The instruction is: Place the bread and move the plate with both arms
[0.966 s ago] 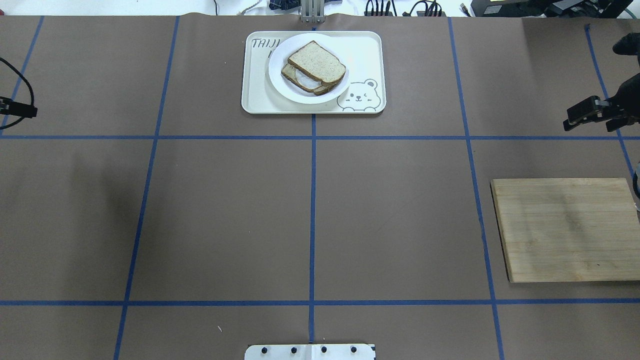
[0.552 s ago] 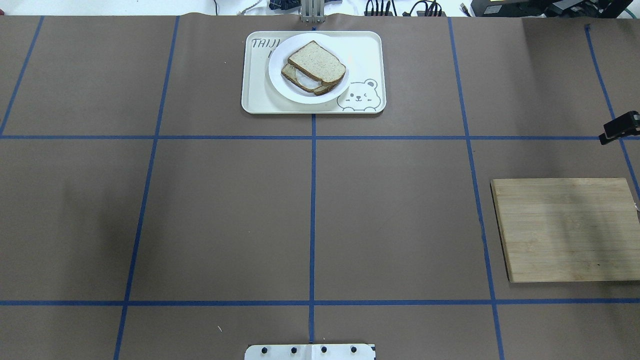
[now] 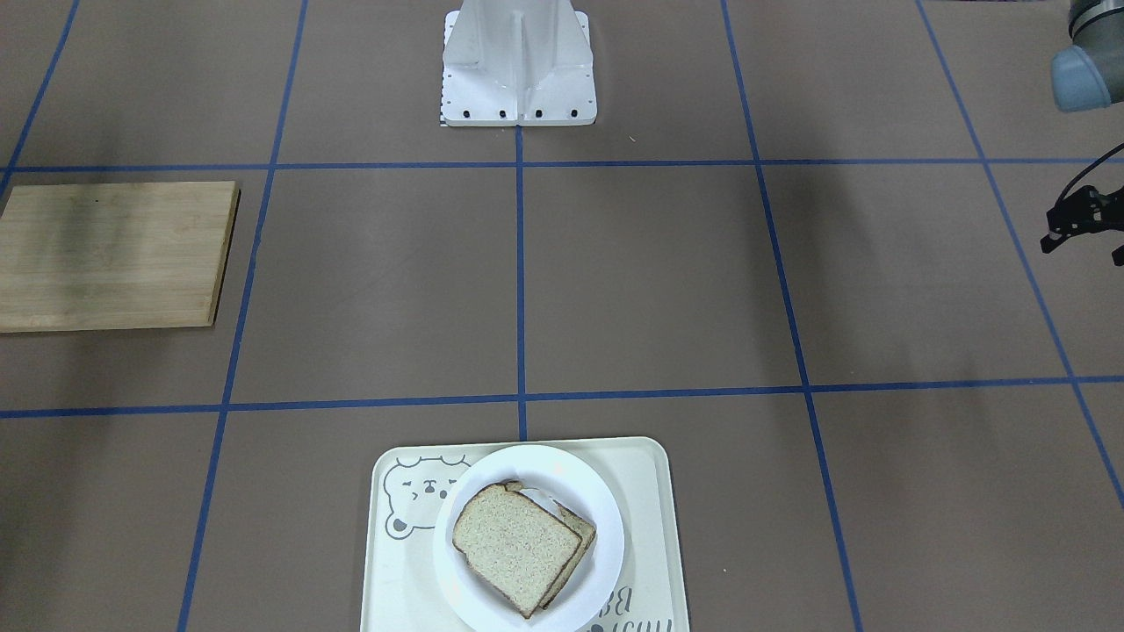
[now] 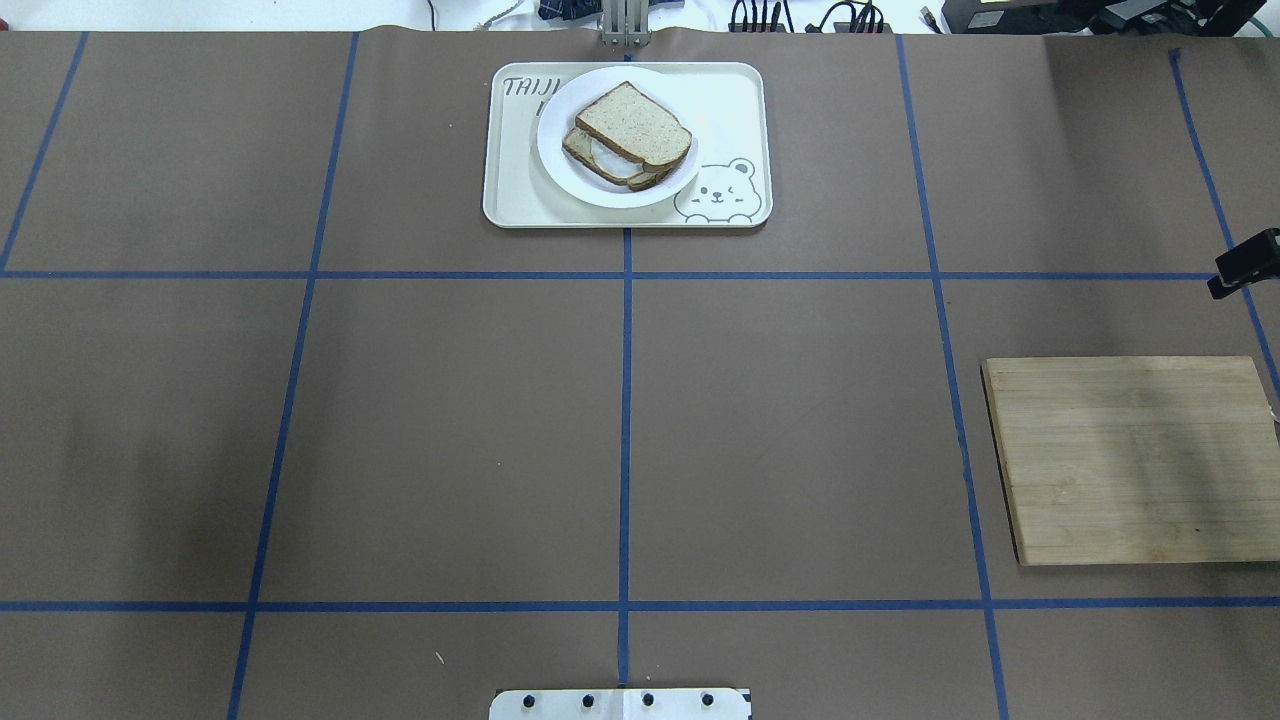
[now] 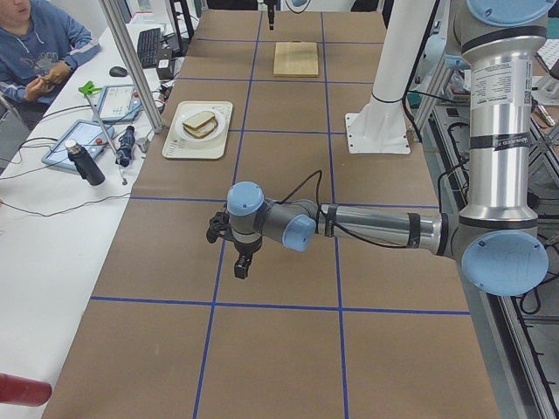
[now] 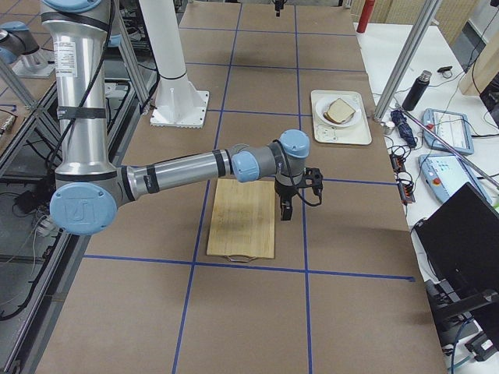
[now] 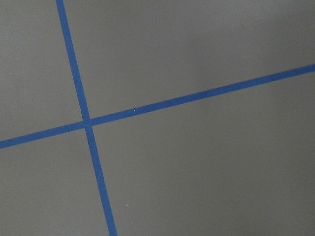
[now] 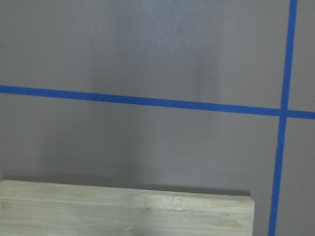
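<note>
The bread (image 4: 633, 125) lies on top of a second slice (image 4: 580, 150), tilted and shifted so that the lower slice's crust and a patch of white show at its lower left. Both sit on the plate (image 4: 553, 150), which rests on the cream tray (image 4: 735, 110) and covers part of its lettering. The tray is at the top centre of the overhead view, with the bear drawing in its lower right corner.

Lower right in that view lies a wooden cutting board (image 4: 1135, 460) on the brown table (image 4: 450, 430), which is crossed by blue tape lines (image 4: 625, 420).

The right gripper (image 6: 284, 209) points down just beside the board's edge. Only a black tip shows at the overhead view's right edge, and its jaws stand wide apart. The left gripper (image 5: 244, 264) hangs over a tape line, well apart from the tray, and it is open too.
</note>
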Tool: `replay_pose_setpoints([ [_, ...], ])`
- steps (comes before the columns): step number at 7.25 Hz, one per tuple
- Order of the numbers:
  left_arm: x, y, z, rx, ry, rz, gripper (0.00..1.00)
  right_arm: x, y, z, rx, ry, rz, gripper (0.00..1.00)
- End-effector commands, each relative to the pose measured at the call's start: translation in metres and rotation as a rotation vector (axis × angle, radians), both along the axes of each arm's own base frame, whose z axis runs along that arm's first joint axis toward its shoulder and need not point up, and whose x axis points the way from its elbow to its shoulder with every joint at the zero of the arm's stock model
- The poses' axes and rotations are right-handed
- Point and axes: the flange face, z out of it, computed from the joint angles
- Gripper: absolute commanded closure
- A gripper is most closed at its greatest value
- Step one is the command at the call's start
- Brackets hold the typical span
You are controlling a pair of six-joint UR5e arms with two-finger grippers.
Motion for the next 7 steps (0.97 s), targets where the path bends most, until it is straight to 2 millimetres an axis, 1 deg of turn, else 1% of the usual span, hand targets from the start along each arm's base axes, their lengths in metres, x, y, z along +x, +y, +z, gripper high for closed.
replay_pose_setpoints([
  [1, -0.001, 0.000, 0.004, -0.045, -0.015, 0.011, 0.02, 0.003, -0.017, -0.018, -0.010, 0.028, -0.097, 0.00],
  [2, -0.001, 0.002, 0.009, -0.009, -0.020, 0.059, 0.02, 0.011, -0.013, -0.014, -0.014, 0.029, -0.090, 0.00],
  [3, -0.001, 0.001, 0.008, 0.005, -0.020, 0.072, 0.02, 0.013, -0.006, -0.006, -0.021, 0.030, -0.090, 0.00],
  [4, 0.001, -0.001, 0.002, -0.039, -0.015, 0.062, 0.02, 0.015, 0.001, 0.003, -0.038, 0.034, -0.090, 0.00],
  [5, 0.004, -0.005, -0.002, -0.089, 0.002, 0.063, 0.02, 0.019, 0.010, 0.005, -0.040, 0.036, -0.090, 0.00],
  [6, -0.003, -0.006, -0.003, -0.090, 0.004, 0.053, 0.02, 0.021, 0.018, 0.010, -0.042, 0.040, -0.091, 0.00],
  [7, -0.015, -0.012, -0.006, -0.082, 0.005, 0.029, 0.02, 0.022, 0.017, 0.010, -0.025, 0.035, -0.099, 0.00],
])
